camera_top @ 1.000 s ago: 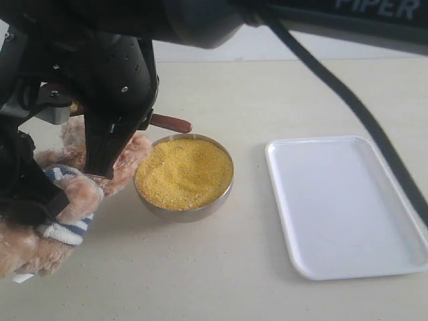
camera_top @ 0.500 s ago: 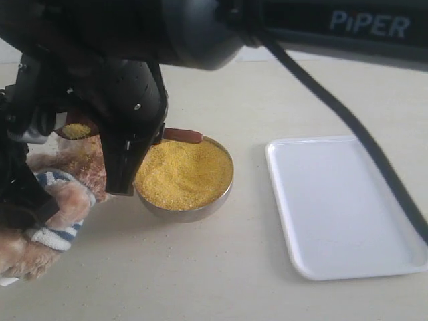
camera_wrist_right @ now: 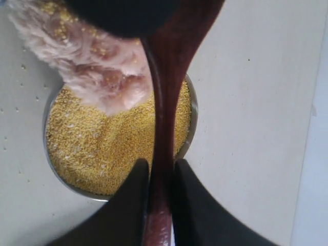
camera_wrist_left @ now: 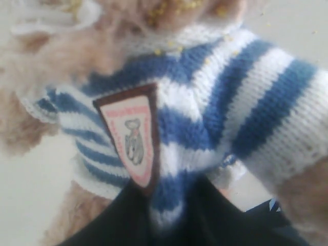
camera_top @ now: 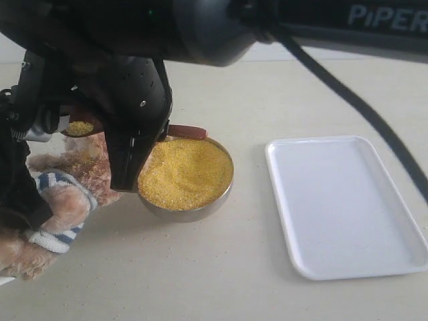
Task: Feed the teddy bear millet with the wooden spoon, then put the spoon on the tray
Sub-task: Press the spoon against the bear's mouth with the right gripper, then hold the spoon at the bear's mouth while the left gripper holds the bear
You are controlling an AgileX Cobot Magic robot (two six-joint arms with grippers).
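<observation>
The teddy bear (camera_top: 67,194) sits at the left in its striped shirt (camera_wrist_left: 215,102), with yellow grains caught in its fur (camera_wrist_right: 97,72). My left gripper (camera_wrist_left: 171,197) is shut on the shirt just below the badge (camera_wrist_left: 134,138). My right gripper (camera_wrist_right: 160,166) reaches across from the right and is shut on the wooden spoon's handle (camera_wrist_right: 163,128). The spoon's bowl (camera_top: 80,127) holds millet beside the bear's head, and its handle end (camera_top: 188,132) sticks out over the metal bowl of millet (camera_top: 185,174). The white tray (camera_top: 344,204) lies at the right, with nothing on it.
The right arm's black body (camera_top: 134,100) and its cable (camera_top: 348,100) cross the top of the exterior view and hide part of the bear's head. The left arm (camera_top: 17,180) stands at the left edge. Loose grains dot the beige table (camera_top: 221,267).
The right gripper with the spoon has shifted slightly right, and the spoon's millet-filled bowl has come into view by the bear's head. The bear has shifted a little to the left.
</observation>
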